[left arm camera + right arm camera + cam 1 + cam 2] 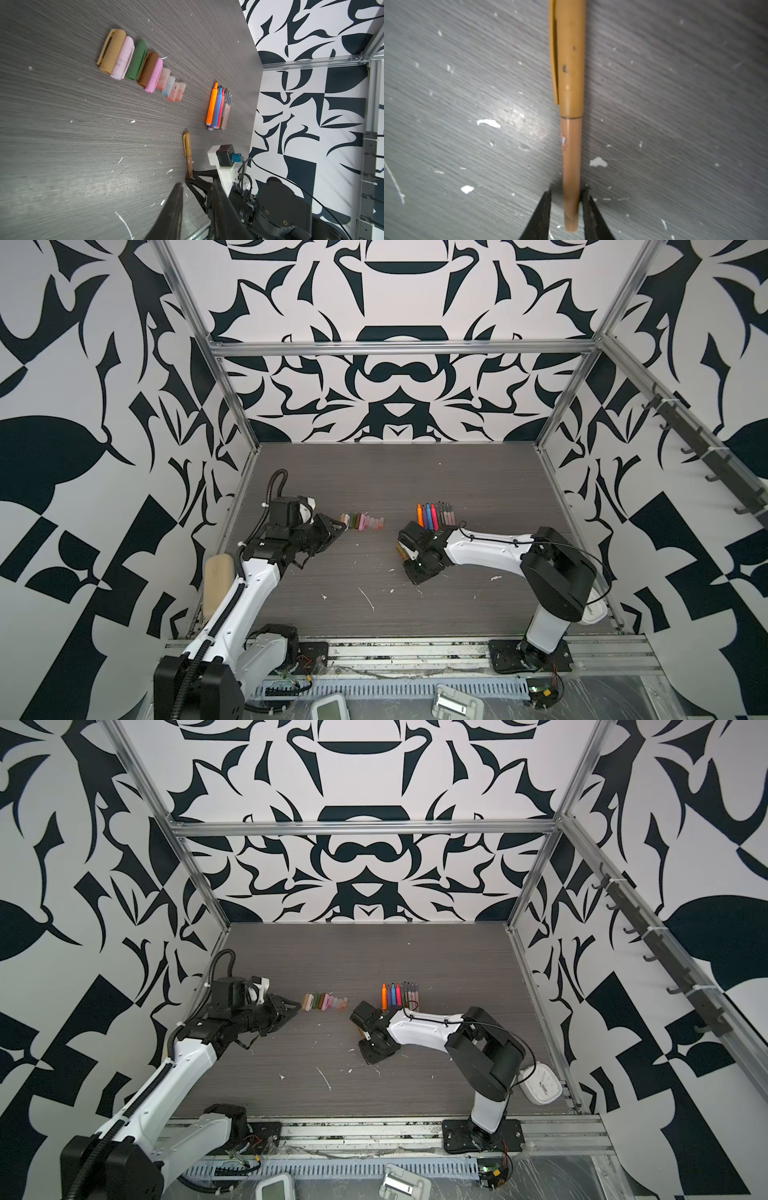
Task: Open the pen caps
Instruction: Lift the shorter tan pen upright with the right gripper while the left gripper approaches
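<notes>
Looks like the last capped one: the tan pen (pixel 571 166) lies flat on the table (pixel 467 83), long axis running straight out from the right gripper (pixel 565 193), whose jaws sit parted either side of the barrel's tail, not pinching. Its cap (pixel 570 62) is at the far end. Left gripper (pixel 197 182), slightly spread and empty, hangs over by the loose pen caps (pixel 141 64), so it'd have to come across.

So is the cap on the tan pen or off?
On. The tan cap covers one end of the pen, its rim snug against the body.
</notes>
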